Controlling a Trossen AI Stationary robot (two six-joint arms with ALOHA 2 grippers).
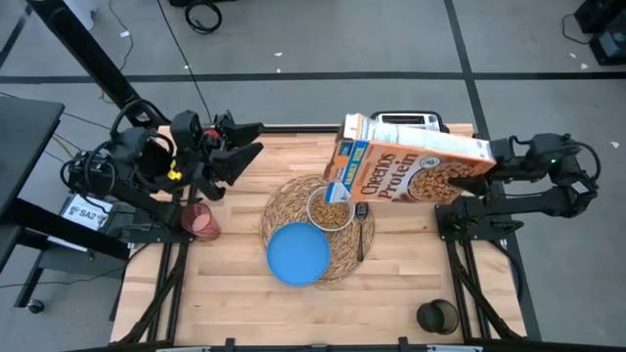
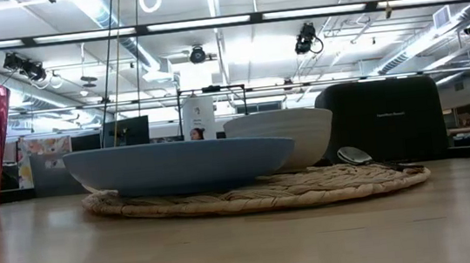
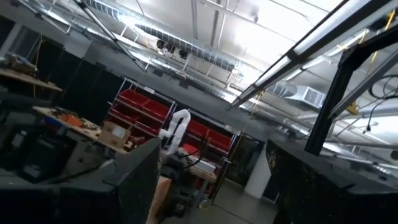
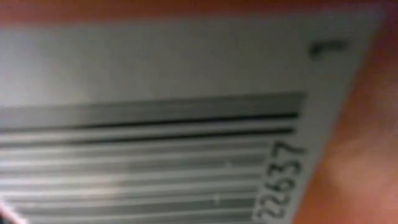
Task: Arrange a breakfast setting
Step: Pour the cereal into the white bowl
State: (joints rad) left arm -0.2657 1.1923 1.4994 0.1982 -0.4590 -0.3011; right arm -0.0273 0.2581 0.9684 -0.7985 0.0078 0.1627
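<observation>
Beyond the right gripper's (image 1: pixel 492 156) fingers, pinching the tilted Cheerios box (image 1: pixel 416 166), cereal fills the white bowl (image 1: pixel 331 209); next, righting the box. Left gripper (image 1: pixel 256 138) hovers spread, idle.

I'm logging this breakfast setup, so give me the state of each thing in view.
Cheerios box: tipped sideways over the bowl, held by right gripper.
White bowl: holds cereal.
Blue plate: bare, on placemat.
Pink cup: on its side.
Left gripper: open, holding nothing.

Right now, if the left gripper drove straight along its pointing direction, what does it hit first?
Probably the Cheerios box, tilted over the bowl in the right gripper. The left gripper is open and points across the table's far edge toward the box. Height is unclear from above; its wrist view angles toward the ceiling, so it may pass over.
</observation>
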